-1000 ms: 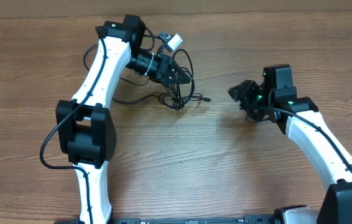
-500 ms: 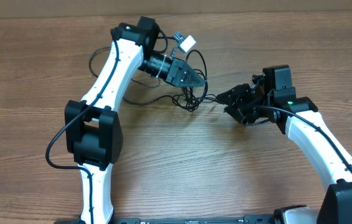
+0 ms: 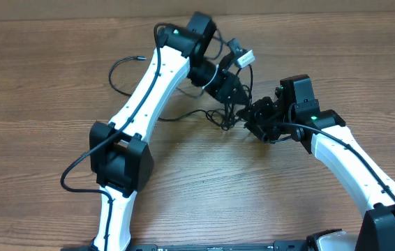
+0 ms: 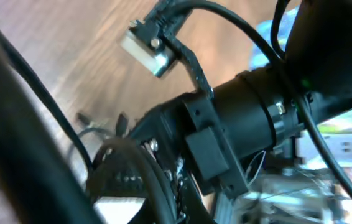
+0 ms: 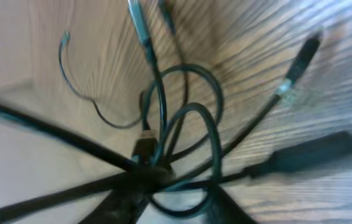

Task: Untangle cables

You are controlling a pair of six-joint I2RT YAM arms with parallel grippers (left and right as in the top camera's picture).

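Two grippers brought together at the knot

Against the overhead view of a second ago: see left gripper (image 3: 233, 97) carried well to the right across the table (image 3: 44, 42), with the cables (image 3: 224, 120) dragged along. Read left gripper as fully closed, and judge it pinched on the top of the bundle, tangle hanging below, one strand trailing back to the left over the wood. Find right gripper (image 3: 252, 120) swung in from well apart to just beside the bundle, touching or nearly touching its right edge. Read its jaws as partly open and closing; cannot tell any hold on a strand; leave undecided.

Check right wrist view: loops of the cables (image 5: 185, 124) crossing one another close to the lens, silvery plug ends (image 5: 140, 25) pointing away, strands converging low in the picture among dark blurred shapes. Too smeared to call gripped or free.

Check left wrist view: mostly blocked by black arm hardware (image 4: 250, 118); cannot say whose. Note small plug ends (image 4: 121, 119) lying on the wood beyond.

Judge as set-up for a two-handed pull: anchor with the left, take a loop with the right. No strand separated yet; knot whole. Watch for both grips landing on the same strand, tightening rather than loosening
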